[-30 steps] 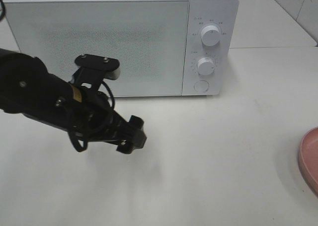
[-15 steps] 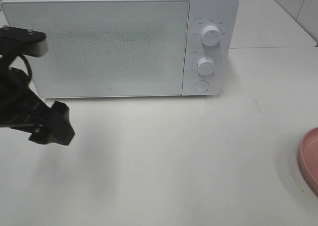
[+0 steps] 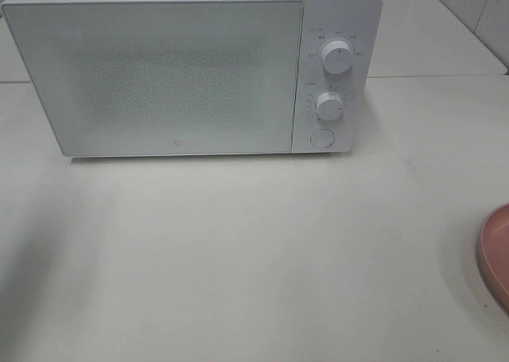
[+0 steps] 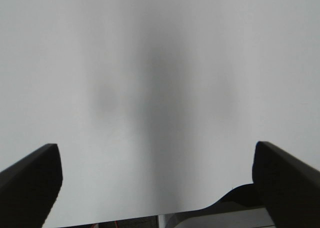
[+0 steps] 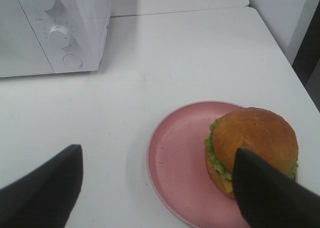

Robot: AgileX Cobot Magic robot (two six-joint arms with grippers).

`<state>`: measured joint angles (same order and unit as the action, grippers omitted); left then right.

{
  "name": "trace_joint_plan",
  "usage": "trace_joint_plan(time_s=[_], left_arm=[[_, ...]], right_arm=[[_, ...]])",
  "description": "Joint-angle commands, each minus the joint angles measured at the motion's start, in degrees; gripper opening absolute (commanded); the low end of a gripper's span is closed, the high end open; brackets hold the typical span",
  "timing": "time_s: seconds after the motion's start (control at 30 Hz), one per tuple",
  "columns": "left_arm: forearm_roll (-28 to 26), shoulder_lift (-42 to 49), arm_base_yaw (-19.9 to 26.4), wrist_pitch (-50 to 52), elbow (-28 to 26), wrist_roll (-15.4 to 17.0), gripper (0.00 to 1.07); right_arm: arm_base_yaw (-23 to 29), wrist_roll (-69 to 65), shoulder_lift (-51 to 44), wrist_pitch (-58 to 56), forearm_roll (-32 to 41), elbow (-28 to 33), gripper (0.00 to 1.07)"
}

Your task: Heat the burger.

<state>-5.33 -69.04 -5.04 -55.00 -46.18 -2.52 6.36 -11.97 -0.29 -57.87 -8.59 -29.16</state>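
Microwave (image 3: 191, 68) is standing at the back of the white table (image 3: 254, 251) with its door shut, blocking the rear. Broad bare tabletop is lying open in front of it, with nothing standing between microwave and near edge. Pink plate (image 3: 497, 254) is sitting at the right edge, well apart from the microwave. Burger (image 5: 250, 148) is occupying one side of the plate, leaving the rest of the plate bare. Left wrist view is showing only a blank pale surface, probably tabletop.

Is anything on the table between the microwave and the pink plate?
No. The right wrist view shows bare white table between the microwave and the pink plate.
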Motion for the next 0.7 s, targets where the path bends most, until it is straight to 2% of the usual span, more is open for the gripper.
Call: trace_joint_plan(time_s=[0.03,0.07,0.27,0.4,0.53,0.7], left_arm=[[-1.26,4.81,4.07,-1.6,4.87,-0.4,0.98],[-1.03,6.99,5.16,-2.64,6.88,-0.4,0.98],[-0.8,14.09,5.33,-5.5,11.34,-0.4,0.98],[-0.8,17.82,5.33,-5.27,13.41,-0.4,0.98],[-0.63,25.38,5.33,-4.41,17.02,-0.4,0.98],[-0.17,30.83,5.33,-4.58,17.3,-0.11,0.98]], right_arm=[[-0.46,0.17,-1.43,0.06,0.11,0.11,0.76],[-0.46,0.17,-1.43,0.06,0.11,0.11,0.76],[-0.46,0.17,-1.43,0.06,0.11,0.11,0.76],[-0.46,0.17,-1.43,0.06,0.11,0.11,0.76],[-0.46,0.17,-1.43,0.06,0.11,0.11,0.76],[-0.46,0.17,-1.43,0.06,0.11,0.11,0.76]])
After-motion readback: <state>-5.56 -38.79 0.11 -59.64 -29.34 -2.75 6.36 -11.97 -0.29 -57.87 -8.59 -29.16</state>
